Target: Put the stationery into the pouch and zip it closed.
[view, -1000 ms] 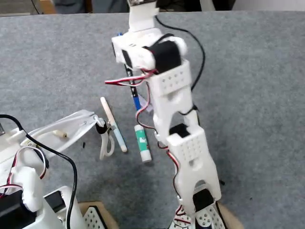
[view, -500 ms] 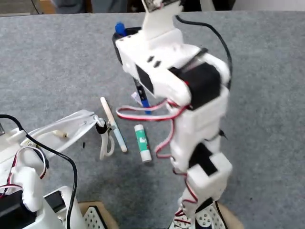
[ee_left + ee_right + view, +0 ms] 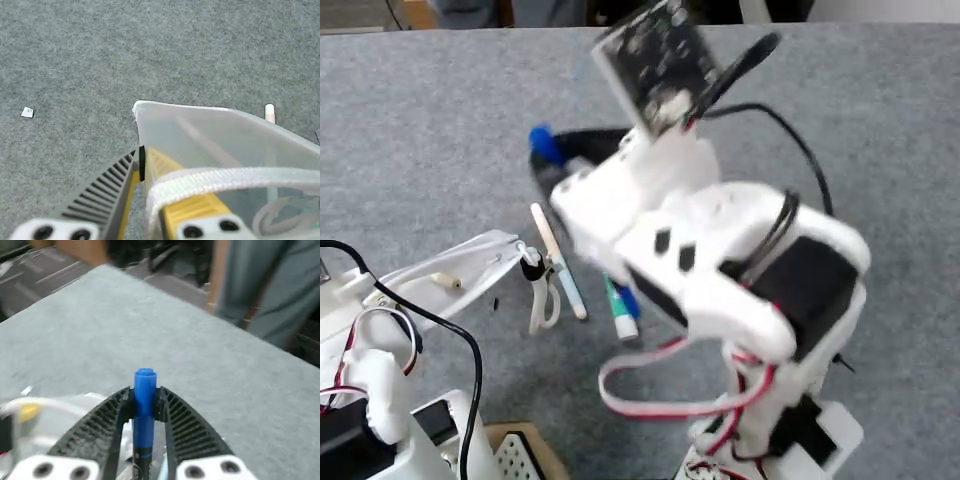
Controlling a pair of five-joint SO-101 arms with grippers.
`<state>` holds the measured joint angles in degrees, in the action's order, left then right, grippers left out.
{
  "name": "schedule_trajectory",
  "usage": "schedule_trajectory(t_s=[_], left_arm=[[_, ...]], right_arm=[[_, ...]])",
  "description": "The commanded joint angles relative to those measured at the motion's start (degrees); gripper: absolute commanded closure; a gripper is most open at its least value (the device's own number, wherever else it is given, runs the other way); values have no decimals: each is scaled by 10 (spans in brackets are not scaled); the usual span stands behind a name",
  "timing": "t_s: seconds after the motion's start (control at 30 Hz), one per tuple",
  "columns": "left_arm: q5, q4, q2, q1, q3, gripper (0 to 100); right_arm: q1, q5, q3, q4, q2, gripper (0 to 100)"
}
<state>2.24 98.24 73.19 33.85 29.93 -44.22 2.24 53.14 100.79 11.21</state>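
High view: blue pen (image 3: 546, 146) mostly behind right arm (image 3: 720, 270); cap clear

On the grey fuzzy surface (image 3: 420, 130) lie a cream pen (image 3: 554, 250) with teal tip and, near it, a green-and-white glue stick (image 3: 623, 320).

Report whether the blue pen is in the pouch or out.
Out. The right gripper is shut on the blue pen, apart from the pouch, which the left gripper holds.
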Motion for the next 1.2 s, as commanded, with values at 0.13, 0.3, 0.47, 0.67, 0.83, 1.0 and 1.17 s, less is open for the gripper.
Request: schedule_trajectory(t_s=[0.13, 0.3, 0.47, 0.67, 0.83, 1.0, 1.17], left_arm=[[4, -15, 0, 4, -4, 973], [4, -14, 0, 3, -4, 973], [4, -14, 0, 3, -4, 973], [4, -14, 0, 3, -4, 973], [4, -11, 0, 3, -10, 973], [15, 26, -5, -5, -87, 973], [60, 27, -18, -20, -115, 973]], right_arm=[[-65, 8, -70, -80, 44, 986], [-79, 54, -94, -171, 44, 986], [-96, 108, -98, -221, 44, 986], [-130, 149, -98, -261, 44, 986], [-141, 149, -103, -320, 38, 986], [-138, 149, -111, -338, 36, 986], [-137, 148, -110, -341, 37, 986]])
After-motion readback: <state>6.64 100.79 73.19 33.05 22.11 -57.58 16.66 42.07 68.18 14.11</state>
